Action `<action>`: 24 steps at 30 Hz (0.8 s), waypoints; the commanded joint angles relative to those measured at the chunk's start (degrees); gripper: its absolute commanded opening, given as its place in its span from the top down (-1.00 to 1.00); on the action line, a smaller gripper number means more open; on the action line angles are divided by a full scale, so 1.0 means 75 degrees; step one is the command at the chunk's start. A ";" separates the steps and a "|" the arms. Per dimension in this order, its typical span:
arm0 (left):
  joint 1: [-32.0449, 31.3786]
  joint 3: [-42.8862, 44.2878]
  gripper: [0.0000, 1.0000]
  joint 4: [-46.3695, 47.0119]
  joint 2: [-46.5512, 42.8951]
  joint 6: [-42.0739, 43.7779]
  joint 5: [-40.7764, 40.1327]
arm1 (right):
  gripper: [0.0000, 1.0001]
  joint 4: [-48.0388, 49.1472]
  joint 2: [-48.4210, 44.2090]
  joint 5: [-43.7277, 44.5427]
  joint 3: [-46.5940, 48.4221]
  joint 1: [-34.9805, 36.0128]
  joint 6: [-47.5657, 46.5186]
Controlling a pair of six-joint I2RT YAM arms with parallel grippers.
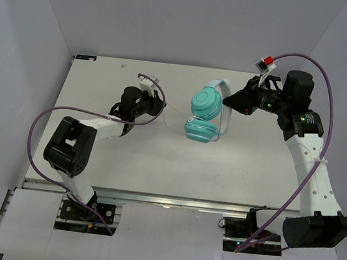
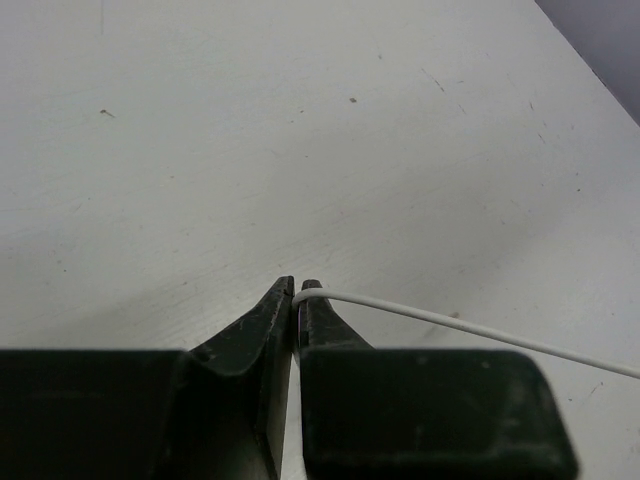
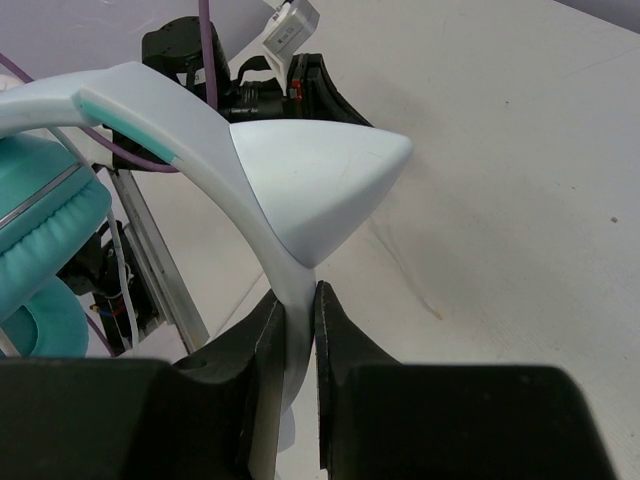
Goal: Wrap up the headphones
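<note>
The teal headphones [image 1: 204,111] hang above the middle of the table, one round earcup above the other. My right gripper [image 1: 230,102] is shut on their pale blue headband [image 3: 300,180], which runs up out of the jaws in the right wrist view. A teal earcup [image 3: 45,215] shows at that view's left edge. The thin whitish cord [image 1: 172,110] stretches left from the earcups to my left gripper [image 1: 161,103]. In the left wrist view that gripper [image 2: 297,290] is shut on the cord [image 2: 450,321], which leaves the tips toward the right.
Purple arm cables [image 1: 43,121] loop beside the left arm and over the right arm [image 1: 313,140]. White walls close the table [image 1: 157,166] at the back and sides. The arm bases stand at the near edge.
</note>
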 commanded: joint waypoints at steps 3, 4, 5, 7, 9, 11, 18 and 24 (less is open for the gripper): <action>0.0154 0.0697 0.80 -0.0167 0.0088 -0.0091 0.0174 | 0.85 -0.0002 -0.0309 -0.0392 0.0059 -0.0011 0.0065; 0.0154 0.0825 0.84 -0.0250 0.0081 -0.0107 0.0234 | 0.85 -0.0062 -0.0309 -0.0339 0.0059 -0.0003 -0.0078; 0.0154 0.0867 0.85 -0.0277 0.0079 -0.0112 0.0254 | 0.85 -0.0130 -0.0309 -0.0322 0.0058 -0.0001 -0.0124; 0.0166 0.1270 0.88 -0.0611 -0.0004 -0.0101 0.0261 | 0.85 -0.0361 -0.0314 0.0025 0.0036 0.0085 -0.0473; 0.0166 0.1423 0.90 -0.0789 -0.0178 -0.0052 0.0254 | 0.85 -0.0541 -0.0357 0.0580 -0.0003 0.0212 -0.0930; 0.0178 0.1620 0.92 -0.0958 -0.0414 -0.0027 0.0273 | 0.85 -0.0632 -0.0386 0.1048 -0.0098 0.0315 -0.1357; 0.0178 0.2272 0.96 -0.1873 -0.1125 0.0195 0.0303 | 0.85 -0.0537 -0.0461 0.3171 -0.0537 0.0912 -0.2466; 0.0166 0.3103 0.96 -0.2620 -0.1164 0.0100 0.0861 | 0.85 -0.0247 -0.0427 0.4970 -0.0878 0.2139 -0.3252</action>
